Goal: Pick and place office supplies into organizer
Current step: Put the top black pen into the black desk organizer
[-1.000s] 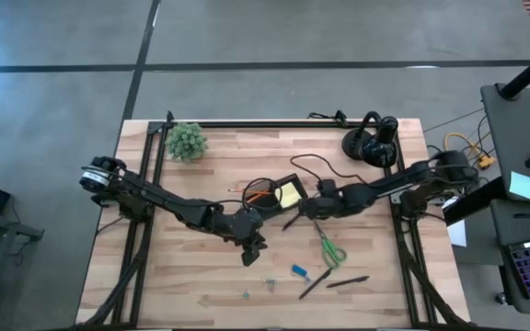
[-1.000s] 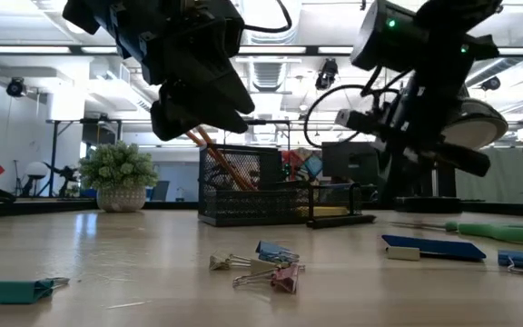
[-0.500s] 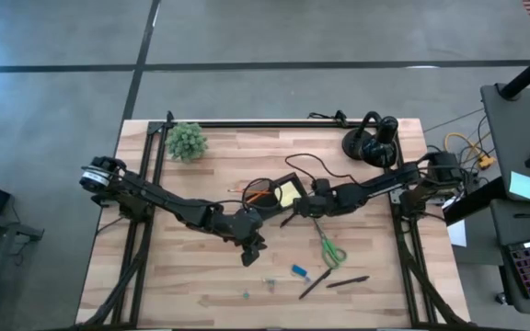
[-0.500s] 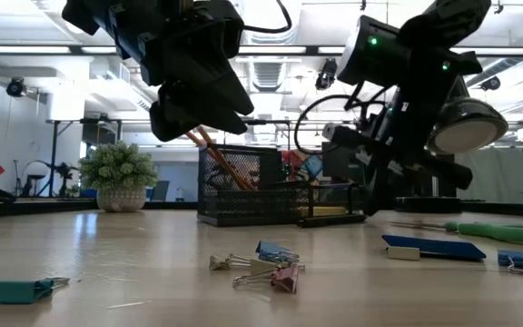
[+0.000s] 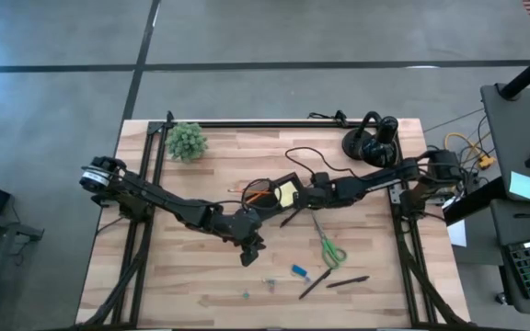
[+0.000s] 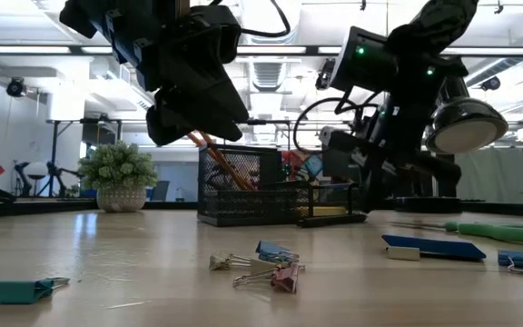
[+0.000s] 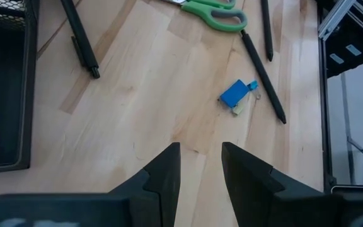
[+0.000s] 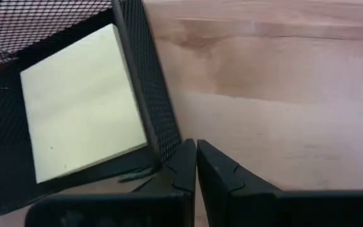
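The right gripper (image 8: 195,165), fingers together and holding nothing, sits just beside the organizer (image 5: 270,191) with the sticky pad (image 8: 80,101) inside it, so I think it must next fetch a pen (image 5: 291,219) lying nearby.

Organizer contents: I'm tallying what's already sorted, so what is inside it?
The organizer holds a yellow sticky-note pad in one compartment and orange pencils in the mesh cup. The cup's bottom is hidden by mesh and arms.

Bare wood lies ahead of the left gripper (image 7: 200,164); the organizer (image 5: 274,192) wall blocks the closed right gripper (image 8: 195,165)
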{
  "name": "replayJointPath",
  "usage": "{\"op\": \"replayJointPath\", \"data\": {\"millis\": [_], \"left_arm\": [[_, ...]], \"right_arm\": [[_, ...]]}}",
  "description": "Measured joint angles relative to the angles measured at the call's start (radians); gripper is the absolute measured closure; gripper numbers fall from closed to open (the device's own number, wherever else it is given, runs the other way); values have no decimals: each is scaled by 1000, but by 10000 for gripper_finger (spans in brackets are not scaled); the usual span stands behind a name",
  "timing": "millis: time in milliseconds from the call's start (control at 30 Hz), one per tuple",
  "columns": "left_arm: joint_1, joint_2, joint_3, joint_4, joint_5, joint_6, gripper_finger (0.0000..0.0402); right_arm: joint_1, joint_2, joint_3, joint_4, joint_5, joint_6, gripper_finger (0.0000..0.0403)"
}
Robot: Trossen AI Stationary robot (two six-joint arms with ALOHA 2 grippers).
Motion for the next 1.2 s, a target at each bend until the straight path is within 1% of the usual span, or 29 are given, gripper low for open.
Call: {"op": "replayJointPath", "data": {"millis": [100, 333, 533, 633, 800, 900, 967, 1200], "left_arm": [[0, 0, 0, 1, 0, 0, 300], [0, 0, -1, 0, 0, 0, 300], [-1, 0, -2, 0, -1, -1, 300], [-1, 0, -2, 0, -1, -1, 300], [0, 0, -3, 1, -1, -1, 300], [0, 0, -3, 2, -3, 0, 300], [0, 0, -3, 7, -3, 0, 300], [0, 0, -3, 10, -3, -1, 300]], "right_arm": [[2, 10, 0, 7, -21, -4, 394], [4, 43, 5, 51, -25, -9, 394], [4, 47, 6, 44, -41, -35, 394], [6, 29, 5, 18, -64, -52, 394], [25, -37, 3, -73, -58, -52, 394], [25, -45, 3, -113, -55, -54, 394], [26, -45, 2, -112, -72, -56, 394], [25, -45, 2, -89, -73, -60, 394]]}}
